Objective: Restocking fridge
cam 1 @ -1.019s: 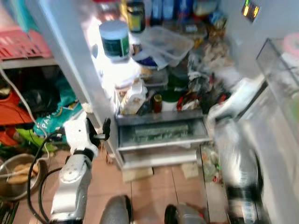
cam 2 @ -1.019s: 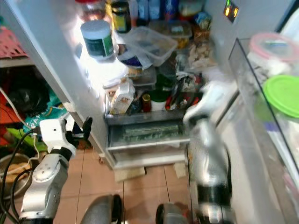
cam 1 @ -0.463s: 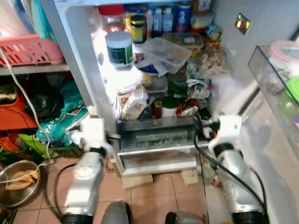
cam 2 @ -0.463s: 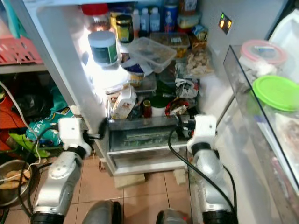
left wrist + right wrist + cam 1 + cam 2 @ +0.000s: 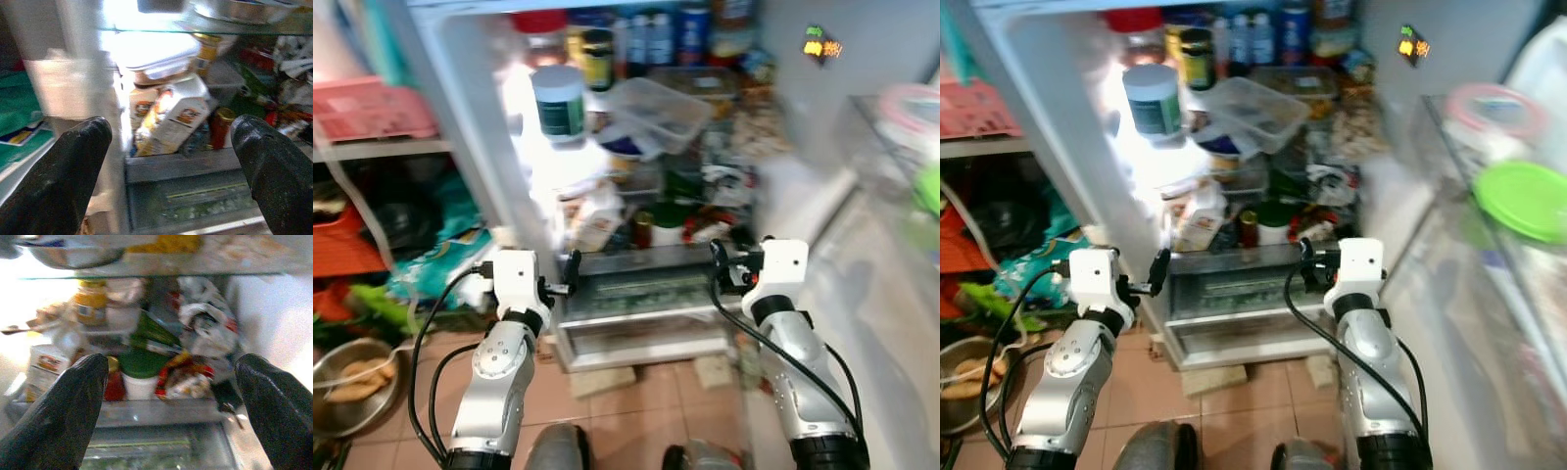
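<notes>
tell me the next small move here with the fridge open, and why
Probably turn left, away from the fridge, with both arms held back. The left gripper and right gripper are both open and empty, held in front of the crisper drawer, short of the milk carton and the crowded shelf.

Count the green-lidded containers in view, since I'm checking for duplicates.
2: one white tub with green lid on the fridge's lower shelf, one green-lidded container in the door bin. Clutter may hide others.
</notes>
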You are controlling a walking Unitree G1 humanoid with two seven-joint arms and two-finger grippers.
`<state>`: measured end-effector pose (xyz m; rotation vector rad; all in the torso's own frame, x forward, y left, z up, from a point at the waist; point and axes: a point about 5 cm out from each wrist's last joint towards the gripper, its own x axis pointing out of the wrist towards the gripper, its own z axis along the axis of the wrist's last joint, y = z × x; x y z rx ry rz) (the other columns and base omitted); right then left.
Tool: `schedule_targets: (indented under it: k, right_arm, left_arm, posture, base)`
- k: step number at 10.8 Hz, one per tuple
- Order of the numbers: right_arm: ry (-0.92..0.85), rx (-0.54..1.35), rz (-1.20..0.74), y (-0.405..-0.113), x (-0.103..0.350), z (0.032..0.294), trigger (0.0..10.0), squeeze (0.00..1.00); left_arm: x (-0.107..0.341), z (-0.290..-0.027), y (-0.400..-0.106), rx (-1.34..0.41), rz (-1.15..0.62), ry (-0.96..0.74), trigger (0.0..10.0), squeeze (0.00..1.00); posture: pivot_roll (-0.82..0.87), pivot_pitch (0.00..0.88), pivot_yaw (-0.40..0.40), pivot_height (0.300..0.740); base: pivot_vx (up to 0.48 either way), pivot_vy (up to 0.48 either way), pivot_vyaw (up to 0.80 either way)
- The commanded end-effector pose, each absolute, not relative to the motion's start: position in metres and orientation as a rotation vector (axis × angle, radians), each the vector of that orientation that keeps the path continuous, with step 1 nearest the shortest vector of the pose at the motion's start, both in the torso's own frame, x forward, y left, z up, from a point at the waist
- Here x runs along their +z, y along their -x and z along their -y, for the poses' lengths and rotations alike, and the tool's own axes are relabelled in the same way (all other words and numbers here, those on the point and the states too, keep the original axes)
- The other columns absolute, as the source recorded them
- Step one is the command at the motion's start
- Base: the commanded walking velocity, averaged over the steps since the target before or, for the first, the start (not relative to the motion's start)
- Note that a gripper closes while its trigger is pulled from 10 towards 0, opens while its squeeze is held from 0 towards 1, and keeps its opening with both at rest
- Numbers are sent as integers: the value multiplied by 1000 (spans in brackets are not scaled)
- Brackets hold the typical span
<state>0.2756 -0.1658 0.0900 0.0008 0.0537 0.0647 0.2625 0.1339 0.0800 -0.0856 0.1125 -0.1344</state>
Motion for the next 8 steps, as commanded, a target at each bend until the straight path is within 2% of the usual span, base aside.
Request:
schedule_targets:
  k: [1,8]
  right_arm:
    - [-21,92,-31,-276,93,160,10000,0]
    - [-34,63,-16,-275,95,163,10000,0]
  left_arm:
    - [79,-138,-261,-132,-118,70,10000,0]
    - [77,-139,-262,-138,-133,64,10000,0]
  posture:
    - [69,58,32,740]
    - [64,62,38,740]
  base:
    - [0,368,0]
    - [0,438,0]
